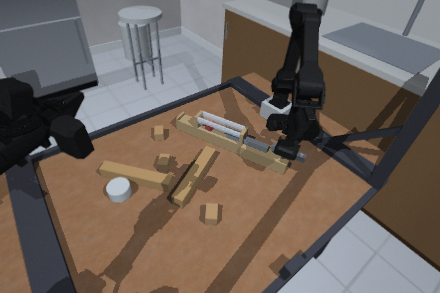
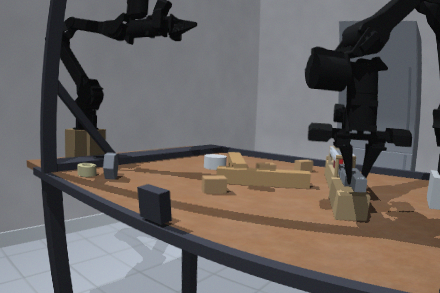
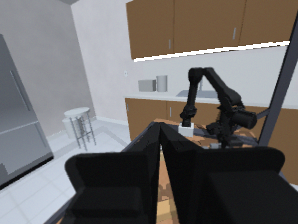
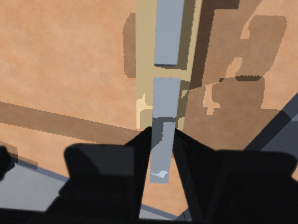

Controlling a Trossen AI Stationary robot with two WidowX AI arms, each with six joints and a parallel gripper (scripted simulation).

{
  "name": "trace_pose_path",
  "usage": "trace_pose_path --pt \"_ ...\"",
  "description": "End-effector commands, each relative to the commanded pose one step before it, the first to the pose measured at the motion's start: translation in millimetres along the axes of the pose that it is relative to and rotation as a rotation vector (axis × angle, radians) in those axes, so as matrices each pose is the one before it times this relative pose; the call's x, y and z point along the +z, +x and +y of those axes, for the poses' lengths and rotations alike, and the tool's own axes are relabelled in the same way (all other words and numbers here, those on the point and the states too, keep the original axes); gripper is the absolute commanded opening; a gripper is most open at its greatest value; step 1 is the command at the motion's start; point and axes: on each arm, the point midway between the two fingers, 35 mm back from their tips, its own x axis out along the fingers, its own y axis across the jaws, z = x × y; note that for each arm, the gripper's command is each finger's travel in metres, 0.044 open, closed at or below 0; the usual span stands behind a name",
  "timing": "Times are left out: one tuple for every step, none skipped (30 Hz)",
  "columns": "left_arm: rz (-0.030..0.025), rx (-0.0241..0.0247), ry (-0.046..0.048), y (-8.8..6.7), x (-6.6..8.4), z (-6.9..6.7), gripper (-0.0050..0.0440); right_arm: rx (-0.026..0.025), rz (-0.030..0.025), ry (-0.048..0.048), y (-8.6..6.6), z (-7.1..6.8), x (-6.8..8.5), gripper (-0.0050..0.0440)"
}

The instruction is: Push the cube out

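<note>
"How far has it got?" asked the first.

"Not far. The red cube point(image 1: 208, 127) point(image 2: 341, 161) is inside the wooden channel point(image 1: 265, 159) point(image 2: 351, 205) point(image 4: 145, 50), under the clear roof point(image 1: 222, 120). The right claw point(image 1: 286, 150) point(image 2: 356, 178) point(image 4: 160, 130) is pinching a grey bar point(image 1: 301, 157) point(image 4: 164, 145), lined up with the channel at its long open end. The left claw point(image 1: 81, 97) point(image 2: 195, 24) point(image 3: 159, 126) is pressed together on nothing, well away."

"So what is left?"

"Nearly everything: the push, getting the cube out at the short ledge, then gripping and lifting it clear above the roof. A second grey bar point(image 1: 256, 143) point(image 4: 169, 32) lies in the channel, ahead of the held one with a small gap between. The held bar probably has to drive that one, and it the cube."

"And the cube's looks?"

"Small and plain red, partly hidden by the rails. Whether the second bar touches it, the pictures cannot tell."
</note>
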Motion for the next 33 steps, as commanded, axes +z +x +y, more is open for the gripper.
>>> trace_pose_path --pt "-0.01661 0.00000 0.00000 -0.98 6.85 0.00 0.0000 0.00830 0.00991 0.00129 1.48 1.07 -1.14 0.0000" --pt "0.00000 0.00000 0.00000 0.00 0.00 0.00 0.0000 0.00007 -0.00017 0.00011 1.05 -0.02 0.12 0.0000" --pt "0.00000 0.00000 0.00000 0.00 0.00 0.00 0.0000 0.00005 0.00000 0.00002 0.43 0.00 0.02 0.0000" --pt "0.00000 0.00000 0.00000 0.00 0.00 0.00 0.0000 0.00013 0.00000 0.00004 1.01 0.02 0.04 0.0000" --pt "0.00000 0.00000 0.00000 0.00 0.00 0.00 0.0000 0.00012 -0.00017 0.00008 1.08 0.02 0.10 0.0000" --pt "0.00000 0.00000 0.00000 0.00 0.00 0.00 0.0000 0.00013 0.00000 0.00004 1.00 0.01 0.04 0.0000" --pt "0.00000 0.00000 0.00000 0.00 0.00 0.00 0.0000 0.00013 0.00000 0.00004 1.00 0.01 0.04 0.0000" --pt "0.00000 0.00000 0.00000 0.00 0.00 0.00 0.0000 0.00003 -0.00023 0.00005 1.11 0.00 0.11 0.0000" --pt "0.00000 0.00000 0.00000 0.00 0.00 0.00 0.0000 0.00013 0.00000 0.00004 1.00 0.00 0.05 0.0000" --pt "0.00000 0.00000 0.00000 0.00 0.00 0.00 0.0000 0.00013 0.00000 0.00004 1.00 0.00 0.05 0.0000" --pt "0.00000 0.00000 0.00000 0.00 0.00 0.00 0.0000 -0.00006 -0.00029 0.00002 1.13 -0.02 0.12 0.0000" --pt "0.00000 0.00000 0.00000 0.00 0.00 0.00 0.0000 0.00000 0.00000 0.00000 0.00 0.00 0.00 0.0000" --pt "0.00000 0.00000 0.00000 0.00 0.00 0.00 0.0000 0.00000 0.00000 0.00000 0.00 0.00 0.00 0.0000" --pt "0.00000 0.00000 0.00000 0.00 0.00 0.00 0.0000 0.00013 0.00000 0.00004 1.00 -0.01 0.05 0.0000" --pt "0.00000 0.00000 0.00000 0.00 0.00 0.00 0.0000 0.00005 0.00000 0.00002 0.43 -0.01 0.02 0.0000" --pt "0.00000 0.00000 0.00000 0.00 0.00 0.00 0.0000 0.00005 -0.00021 -0.00007 -0.05 0.04 0.04 0.0000" --pt "0.00000 0.00000 0.00000 0.00 0.00 0.00 0.0000 0.00000 0.00000 0.00000 0.00 0.00 0.00 0.0000" --pt "0.00000 0.00000 0.00000 0.00 0.00 0.00 0.0000 0.00000 0.00000 0.00000 0.00 0.00 0.00 0.0000" --pt "0.00000 0.00000 0.00000 0.00 0.00 0.00 0.0000 0.00000 0.00000 0.00000 0.00 0.00 0.00 0.0000" --pt "0.00000 0.00000 0.00000 0.00 0.00 0.00 0.0000 0.00000 0.00000 0.00000 0.00 0.00 0.00 0.0000" --pt "0.00000 0.00000 0.00000 0.00 0.00 0.00 0.0000 0.00000 0.00000 0.00000 0.00 0.00 0.00 0.0000" --pt "0.00000 0.00000 0.00000 0.00 0.00 0.00 0.0000 -0.00024 -0.00016 -0.00049 -0.01 -0.20 4.95 0.0000" --pt "0.00000 0.00000 0.00000 0.00 0.00 0.00 0.0000 0.00010 -0.00004 0.00026 -0.07 0.01 1.77 0.0000" --pt "0.00000 0.00000 0.00000 0.00 0.00 0.00 0.0000 0.00020 0.00003 0.00052 -0.09 -0.02 1.60 0.0000" --pt "0.00000 0.00000 0.00000 0.00 0.00 0.00 0.0000 0.00038 0.00011 0.00018 -0.11 -0.05 1.47 0.0000" --pt "0.00000 0.00000 0.00000 0.00 0.00 0.00 0.0000 0.00051 0.00015 -0.00011 -0.17 -0.09 1.39 0.0000" --pt "0.00000 0.00000 0.00000 0.00 0.00 0.00 0.0000 0.00064 0.00019 -0.00021 -0.23 -0.08 1.34 0.0000" --pt "0.00000 0.00000 0.00000 0.00 0.00 0.00 0.0000 0.00025 0.00018 0.00038 0.02 0.39 -2.48 0.0000" --pt "0.00000 0.00000 0.00000 0.00 0.00 0.00 0.0000 0.00000 0.00000 0.00000 0.00 0.00 0.00 0.0000" --pt "0.00000 0.00000 0.00000 0.00 0.00 0.00 0.0000 0.00000 0.00000 0.00000 0.00 0.00 0.00 0.0000" --pt "0.00000 0.00000 0.00000 0.00 0.00 0.00 0.0000 0.00133 0.00018 -0.00165 -0.48 -0.33 4.73 0.0000" --pt "0.00000 0.00000 0.00000 0.00 0.00 0.00 0.0000 0.00041 -0.00007 0.00075 -0.16 -0.01 1.75 0.0000" --pt "0.00000 0.00000 0.00000 0.00 0.00 0.00 0.0000 0.00069 -0.00025 0.00073 -0.19 0.03 1.61 0.0000"
